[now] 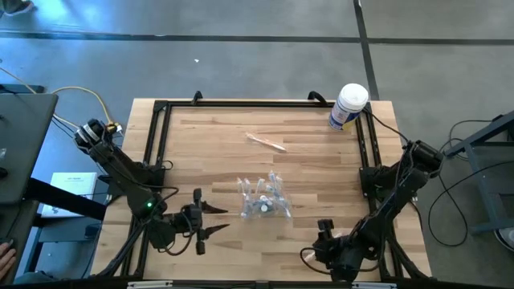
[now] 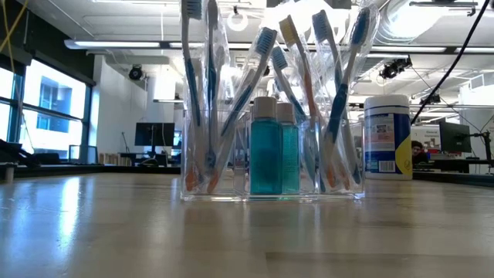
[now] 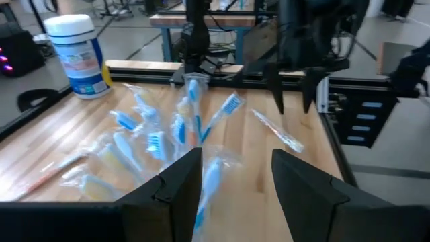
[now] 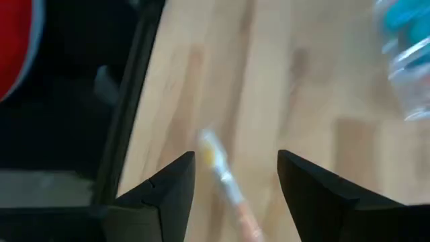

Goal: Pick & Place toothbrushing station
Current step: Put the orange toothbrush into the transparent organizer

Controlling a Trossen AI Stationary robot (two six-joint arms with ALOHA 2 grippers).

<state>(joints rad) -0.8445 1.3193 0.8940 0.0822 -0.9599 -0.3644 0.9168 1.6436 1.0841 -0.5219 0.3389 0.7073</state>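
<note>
Table (image 1: pixel 291 233): your two arms wait at its near edge
Toothbrushing station (image 1: pixel 265 199): upright, between both grippers, ahead of your left one
Left gripper (image 1: pixel 210 218): fingers spread, holding nothing
Right gripper (image 1: pixel 324 234): fingers apart, empty
Loose toothbrush (image 1: pixel 267 142): beyond the station

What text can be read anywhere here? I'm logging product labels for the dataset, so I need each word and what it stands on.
White cylindrical tub with blue and yellow label: print is there, but too small and blurred to read.
Two small teal bottles in the clear plastic toothbrush holder: no label visible.
White paper sheet beside the table: dark marks, unreadable.
No readable text.
</note>
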